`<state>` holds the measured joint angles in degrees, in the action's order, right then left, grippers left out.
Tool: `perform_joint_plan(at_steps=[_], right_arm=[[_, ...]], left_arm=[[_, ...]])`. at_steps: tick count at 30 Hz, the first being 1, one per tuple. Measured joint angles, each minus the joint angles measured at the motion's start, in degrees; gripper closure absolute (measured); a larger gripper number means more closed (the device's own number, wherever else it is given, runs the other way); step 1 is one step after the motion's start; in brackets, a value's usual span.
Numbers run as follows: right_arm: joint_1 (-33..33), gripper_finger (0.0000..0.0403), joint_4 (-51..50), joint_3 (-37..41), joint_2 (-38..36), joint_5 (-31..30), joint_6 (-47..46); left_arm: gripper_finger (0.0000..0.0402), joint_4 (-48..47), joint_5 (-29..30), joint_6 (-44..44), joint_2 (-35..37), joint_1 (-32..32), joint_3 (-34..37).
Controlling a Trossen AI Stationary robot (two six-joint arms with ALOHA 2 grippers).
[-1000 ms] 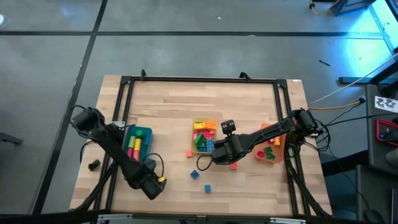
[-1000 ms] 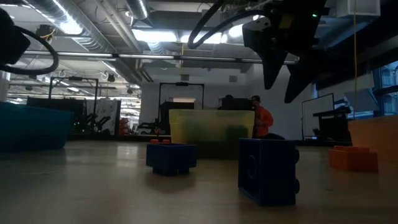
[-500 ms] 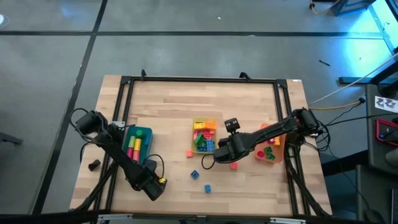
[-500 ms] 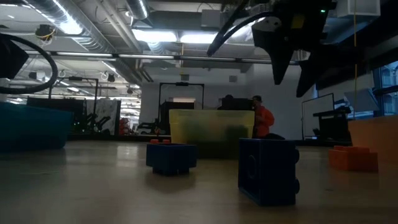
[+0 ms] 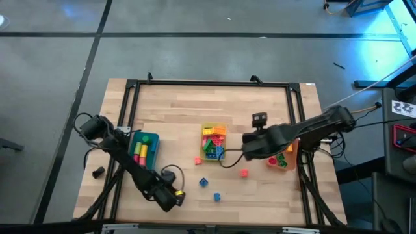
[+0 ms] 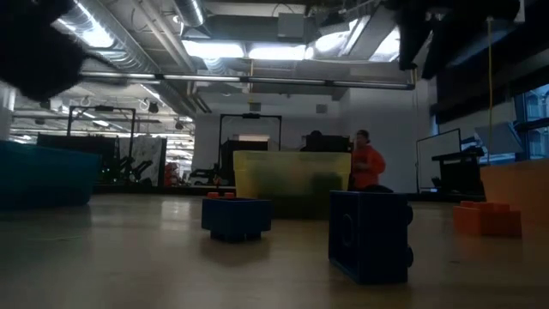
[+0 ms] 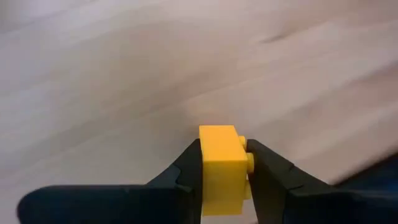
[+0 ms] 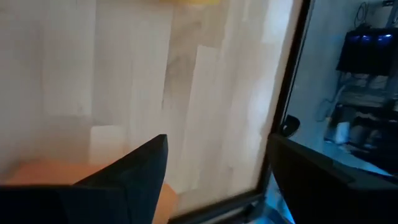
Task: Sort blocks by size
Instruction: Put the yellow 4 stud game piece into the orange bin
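My left gripper point(image 5: 171, 196) is near the table's near edge, shut on a yellow block point(image 7: 219, 165). My right gripper point(image 8: 217, 171) hangs open with nothing between its fingers, high above the table between the yellow bin point(image 5: 214, 142) and the orange bin point(image 5: 283, 156). Loose blocks lie flat on the wood: a pink one point(image 5: 197, 160), an orange-pink one point(image 5: 244, 173) and two blue ones point(image 5: 203, 182) point(image 5: 216, 195). The low view shows the blue blocks point(image 6: 236, 216) point(image 6: 371, 233) close up. My left gripper pinches the yellow block between its two fingers. One finger lies on the studded face point(image 7: 247, 160), the other on the opposite face point(image 7: 201, 163). The fingers slant steeply down from above. Whether the block rests on the wood or hangs just above it, I cannot tell.
A blue bin point(image 5: 143, 148) with yellow, pink and green blocks stands at the left. The yellow bin holds several mixed blocks, and the orange bin holds a few. A black frame point(image 5: 208, 83) runs around the table. A person point(image 6: 364, 165) stands in the room beyond.
My right gripper has risen well above the table and gone toward the right edge, away from the loose blocks toward the orange bin. My left gripper has shifted a little toward the table's right along the near edge and tipped more steeply downward.
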<state>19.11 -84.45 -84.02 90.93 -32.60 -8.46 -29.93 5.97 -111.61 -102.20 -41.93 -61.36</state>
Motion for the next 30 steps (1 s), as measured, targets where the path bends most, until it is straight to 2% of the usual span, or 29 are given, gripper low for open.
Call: perform_joint_plan(at_steps=[5,9,12,15,18,22,25,30], right_arm=[[0.0,0.0129,3.2,4.9,-9.0,0.3,-3.4],[0.0,0.0129,8.5,11.7,-16.8,0.2,-6.3],[0.0,0.0129,15.8,17.9,-21.7,0.6,-7.4],[0.0,0.0129,25.6,24.5,-25.2,3.0,-7.8],[0.0,0.0130,36.4,30.6,-26.4,6.4,-7.8],[0.0,0.0129,53.1,37.4,-25.7,11.9,-7.8],[0.0,0.0130,65.5,41.2,-25.0,15.9,-7.6],[0.0,0.0129,78.7,43.3,-24.7,15.7,-7.2]], left_arm=[[0.0322,11.1,6.7,7.5,0.0,3.1,0.0],[0.0316,19.2,9.7,15.9,0.0,6.6,0.0],[0.0319,26.1,11.1,24.9,0.0,10.0,0.0],[0.0319,32.7,12.5,39.3,0.0,14.0,0.0],[0.0315,38.0,13.4,56.1,0.0,18.1,0.0],[0.0315,43.6,13.8,72.5,0.0,23.4,0.0],[0.0317,47.1,13.8,80.3,0.0,26.4,0.0],[0.0313,52.2,13.7,88.4,0.0,28.9,0.0]])
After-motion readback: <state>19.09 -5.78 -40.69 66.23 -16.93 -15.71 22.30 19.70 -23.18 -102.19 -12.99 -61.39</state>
